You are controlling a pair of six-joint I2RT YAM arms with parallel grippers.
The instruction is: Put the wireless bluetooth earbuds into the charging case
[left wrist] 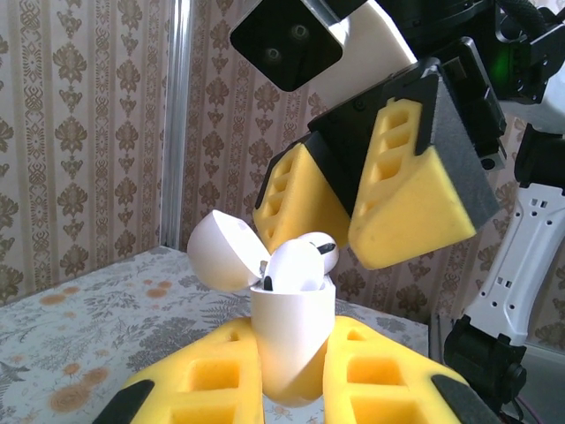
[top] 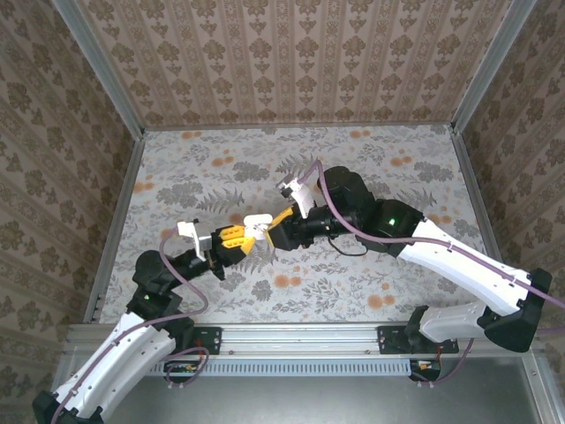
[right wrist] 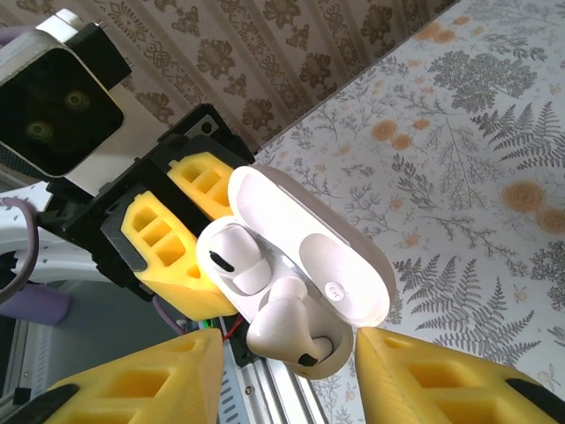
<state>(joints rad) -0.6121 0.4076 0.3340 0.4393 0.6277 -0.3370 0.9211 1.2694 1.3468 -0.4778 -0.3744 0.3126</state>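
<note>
So the left gripper [left wrist: 291,380], bottom center, is clamping the white charging case [left wrist: 287,331], lid open. One earbud [left wrist: 296,265] is sitting in its mouth, just under the right gripper [left wrist: 344,231], whose fingers are hanging apart.

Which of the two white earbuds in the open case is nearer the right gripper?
The lower earbud in the right wrist view, between the fingers of the right gripper; the upper earbud sits farther up the charging case.

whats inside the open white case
One white earbud looks seated in its slot; a second earbud lies higher at the rim, not fully down. The case wall hides their lower parts and the slots.
</note>
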